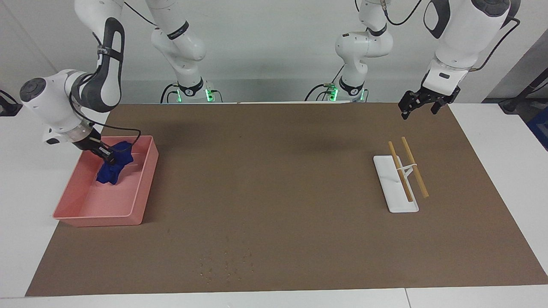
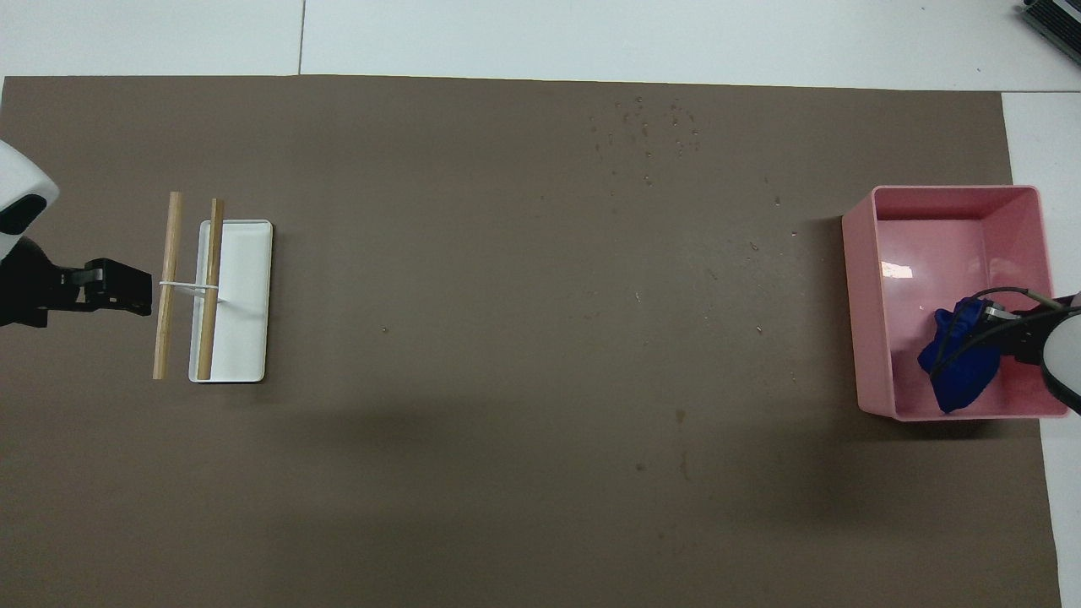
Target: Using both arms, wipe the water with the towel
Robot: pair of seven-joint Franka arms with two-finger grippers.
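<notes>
Right gripper clamped on the crumpled dark blue cloth towel, which hangs from its fingertips inside the pink plastic bin. Left gripper waits, jaws apart, over the brown mat near the white tray with two wooden sticks. Tiny clear water droplets speckle the mat farther from the robots than the bin, well apart from the towel.

The towel is a deep blue cloth, bunched into a crumpled lump. It is held up by one end and hangs down into the pink bin, in the part of the bin nearer to the robots, its lower end at or just above the floor of the bin.

The water is seen as tiny scattered specks on the brown mat, farther from the robots than the bin and well apart from it.
</notes>
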